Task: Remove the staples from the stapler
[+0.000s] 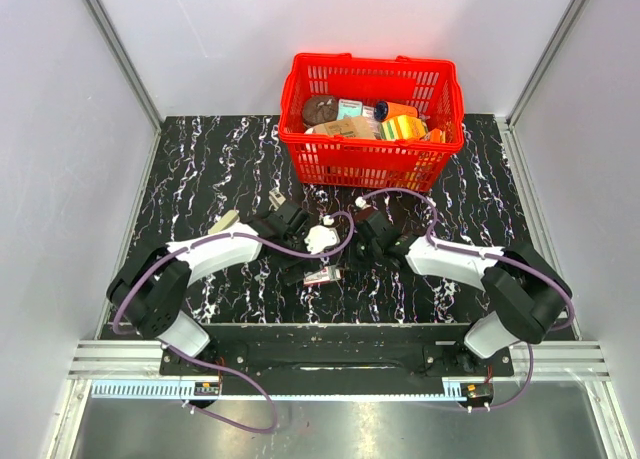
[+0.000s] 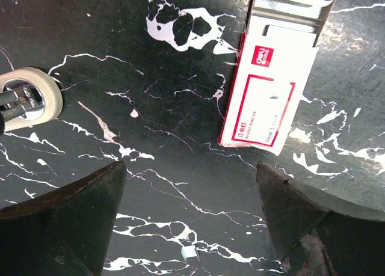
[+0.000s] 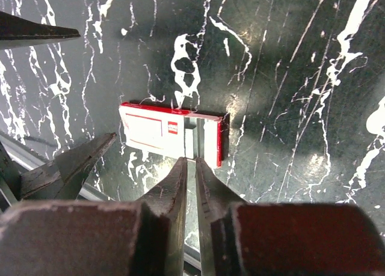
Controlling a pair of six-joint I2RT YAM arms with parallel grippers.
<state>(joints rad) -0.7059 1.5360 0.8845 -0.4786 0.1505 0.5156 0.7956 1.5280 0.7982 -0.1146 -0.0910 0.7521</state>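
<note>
**Both grippers meeting over the small box; stapler showing in part**

A red basket [image 1: 370,164] packed with packets is standing at the far side of the black marbled table [image 1: 200,169], just behind the two grippers. A small flat box [image 2: 267,101] with a white-and-red label is lying on the table between them. Its pale inner tray [image 2: 289,8] is sticking partly out of one end. The stapler's pale rounded end with a chrome part [image 2: 48,89] is lying near one finger of the left gripper, apart from the box. A stubby silver-beige piece [image 1: 225,221] is showing beside the left arm's white link. Purple cables [image 1: 400,192] are looping over both arms.

The stapler is showing in part at the left edge of the left wrist view.

Both arms are reaching forward and inward from their bases, crowding the middle of the table in front of the basket.
- **Left gripper** [image 2: 189,168]: it is pointing down at the table with its fingers spread wide and nothing between them. The box is lying just beyond its fingertips.
- **Right gripper** [image 3: 190,162]: it is aiming at the box's open end with its fingers drawn almost together. Only a thin slit is showing, with nothing visible in it.
</note>
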